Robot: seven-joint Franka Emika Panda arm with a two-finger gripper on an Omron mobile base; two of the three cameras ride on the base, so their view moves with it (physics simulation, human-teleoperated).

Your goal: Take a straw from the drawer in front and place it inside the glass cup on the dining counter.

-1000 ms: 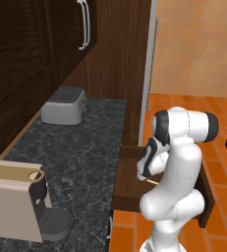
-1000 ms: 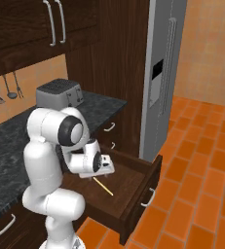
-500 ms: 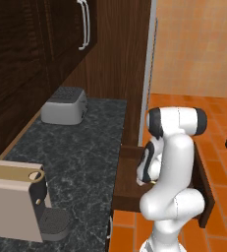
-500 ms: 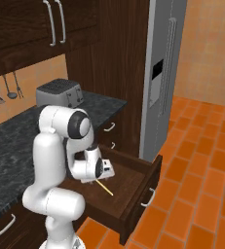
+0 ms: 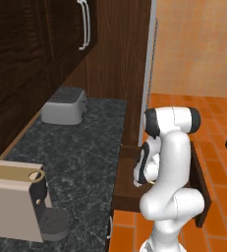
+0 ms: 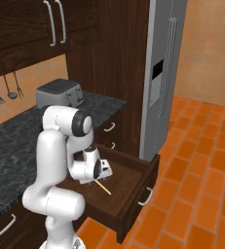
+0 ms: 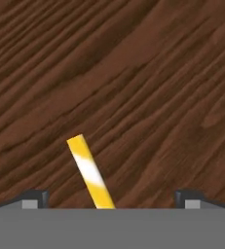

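**Open drawer, straw on its floor, gripper spread above it**

Dark wood grain of the drawer (image 7: 133, 73) floor runs across the hand view, and on it lies the straw (image 7: 90, 172) — yellow with a pale band midway, its free end pointing to about 11 o'clock, its lower part running off under the bottom edge. The two finger tips (image 7: 36, 198) stand far apart, one at 8 o'clock and one at 4 o'clock of that view, with the straw between them and touching neither.

From the right base view the drawer (image 6: 128, 187) is pulled well out of the cabinet run, its silvery handle on the front panel. The straw (image 6: 103, 186) lies flat inside, near the middle of the floor, slanting toward 4 o'clock. The gripper (image 6: 95, 179) is down inside the drawer, right at the straw's upper end; whether it touches the straw cannot be told from here.

From the left base view the hand is largely hidden behind the white arm, low over the drawer (image 5: 199, 172).

Around it: the black speckled counter (image 6: 16, 141) carries a grey toaster (image 6: 59, 93) at the back, and a beige coffee machine (image 5: 21, 199) stands at its near end. A steel fridge (image 6: 165, 73) rises at 1 o'clock of the drawer, over an orange tiled floor (image 6: 201, 165).
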